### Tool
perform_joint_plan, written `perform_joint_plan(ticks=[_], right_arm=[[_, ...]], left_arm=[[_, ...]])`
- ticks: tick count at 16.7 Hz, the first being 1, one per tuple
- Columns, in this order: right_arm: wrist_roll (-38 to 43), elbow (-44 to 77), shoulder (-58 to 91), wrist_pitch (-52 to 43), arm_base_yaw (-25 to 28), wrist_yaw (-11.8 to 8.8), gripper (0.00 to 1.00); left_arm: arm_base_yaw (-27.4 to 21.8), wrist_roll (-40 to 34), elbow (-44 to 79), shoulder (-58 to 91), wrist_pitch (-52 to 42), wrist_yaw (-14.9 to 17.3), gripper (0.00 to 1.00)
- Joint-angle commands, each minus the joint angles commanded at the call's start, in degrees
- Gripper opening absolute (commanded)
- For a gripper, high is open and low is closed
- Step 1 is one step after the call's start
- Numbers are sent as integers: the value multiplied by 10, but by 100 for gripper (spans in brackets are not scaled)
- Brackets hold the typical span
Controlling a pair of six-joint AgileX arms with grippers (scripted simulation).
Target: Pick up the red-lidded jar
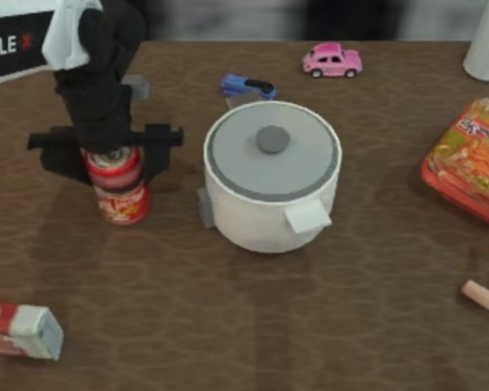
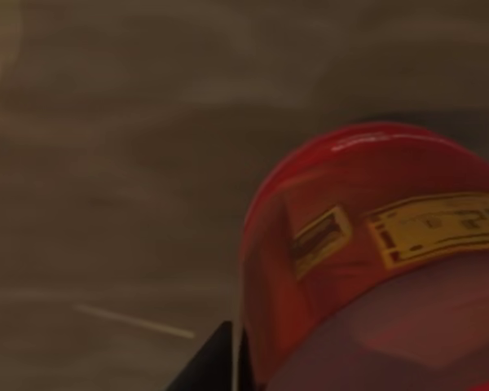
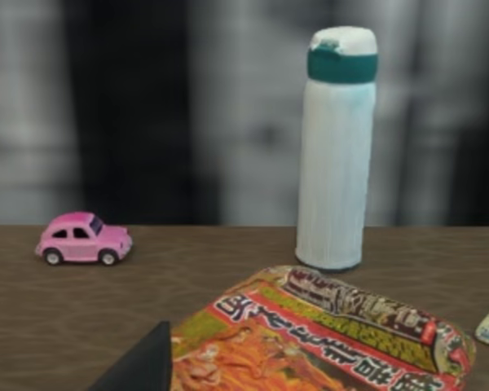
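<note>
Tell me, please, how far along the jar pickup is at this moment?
Reached: the left gripper sits over the top of the red-lidded jar, which fills the left wrist view. In hand: closing on it; finger state unclear. Left: lifting, since the jar looks to stand on the table. The right arm is out of the top view.

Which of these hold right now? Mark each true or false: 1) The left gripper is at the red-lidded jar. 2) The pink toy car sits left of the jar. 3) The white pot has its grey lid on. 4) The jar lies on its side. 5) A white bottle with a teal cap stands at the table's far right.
1) True: the left gripper sits over the top of the red-lidded jar.
2) False: the pink toy car is far to the jar's right, behind the white pot.
3) True: the grey lid covers the pot.
4) False: the jar stands upright.
5) True: the white bottle stands there, upright.
</note>
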Motion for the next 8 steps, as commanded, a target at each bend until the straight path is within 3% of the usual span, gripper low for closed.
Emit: perform_joint_plan(ticks=[2, 8], right_arm=[[0, 0, 0, 0, 0, 0, 100], [0, 0, 0, 0, 0, 0, 100]], left_arm=[[0, 0, 0, 0, 0, 0, 98], [0, 0, 0, 0, 0, 0, 100]])
